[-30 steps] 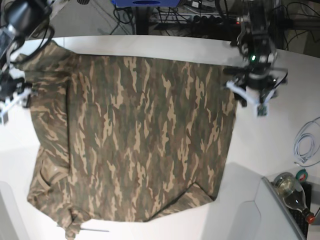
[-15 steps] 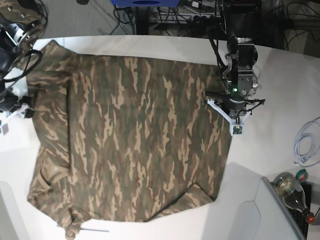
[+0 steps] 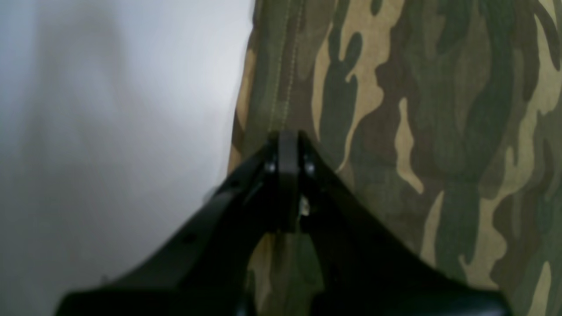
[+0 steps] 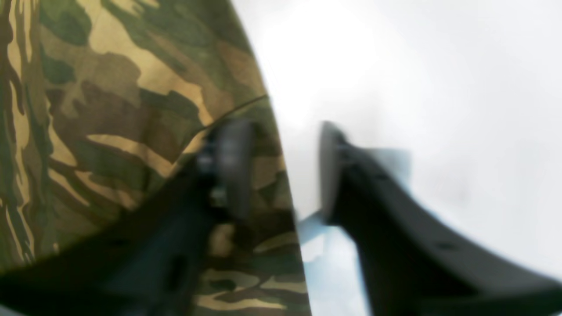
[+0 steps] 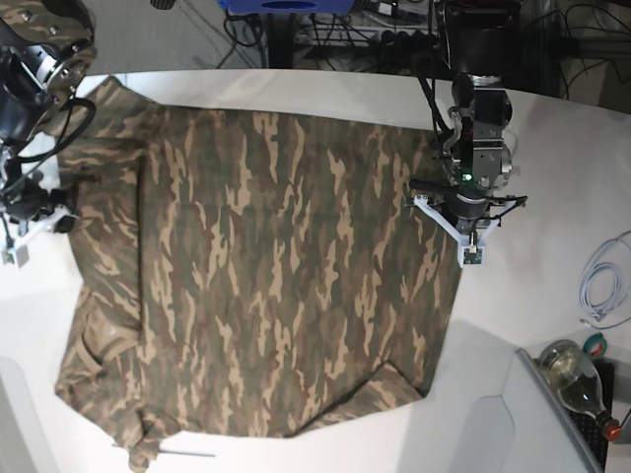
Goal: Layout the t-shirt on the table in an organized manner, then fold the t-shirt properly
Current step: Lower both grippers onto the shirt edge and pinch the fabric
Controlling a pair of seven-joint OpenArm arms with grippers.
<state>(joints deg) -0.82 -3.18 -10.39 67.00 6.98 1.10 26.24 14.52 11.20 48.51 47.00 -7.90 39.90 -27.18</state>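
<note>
The camouflage t-shirt [image 5: 266, 276] lies spread flat on the white table [image 5: 532, 296], with a sleeve bunched at the front left corner. In the base view my left gripper [image 5: 465, 225] rests on the shirt's right edge. The left wrist view shows this left gripper [image 3: 287, 142] with its jaws pressed together on the stitched hem of the t-shirt [image 3: 417, 131], beside the bare table [image 3: 109, 131]. My right gripper [image 5: 41, 212] is at the shirt's left edge. Close up, the right gripper [image 4: 281, 171] stands open, one finger over the t-shirt [image 4: 109, 109] and the other over the table [image 4: 417, 66].
A coiled white cable [image 5: 601, 286] lies at the right edge. A glass bottle [image 5: 582, 379] and a grey panel [image 5: 547, 429] sit at the front right. Cables and equipment [image 5: 394, 30] crowd the floor behind the table. A thin stick [image 5: 187, 454] lies by the bunched sleeve.
My left gripper moved from beside the shirt onto its right hem and shut there. The right gripper came in to the left edge and its jaws narrowed. The cloth shifted slightly.
</note>
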